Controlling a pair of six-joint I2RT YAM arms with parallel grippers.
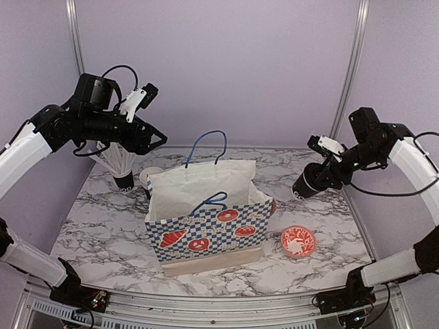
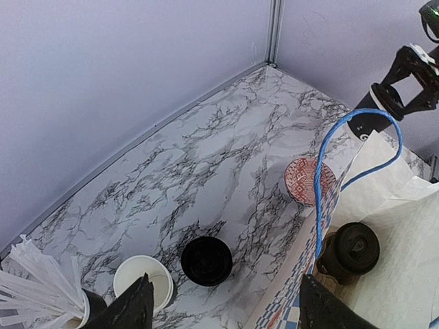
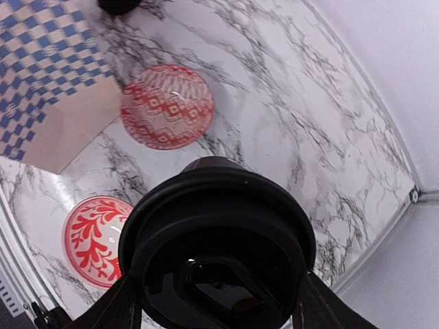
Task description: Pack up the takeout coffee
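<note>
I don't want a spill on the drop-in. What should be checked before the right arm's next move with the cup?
1. Grip: right gripper shut on the lidded cup, held in the air: ok.
2. Its lid seated: ok.
3. Mouth of the bag open: ok.
4. Cup above the bag: not ok, it hangs to the bag's right.
5. Room beside the cup already inside: ok.
6. The left gripper open, at the back left: ok.
</note>
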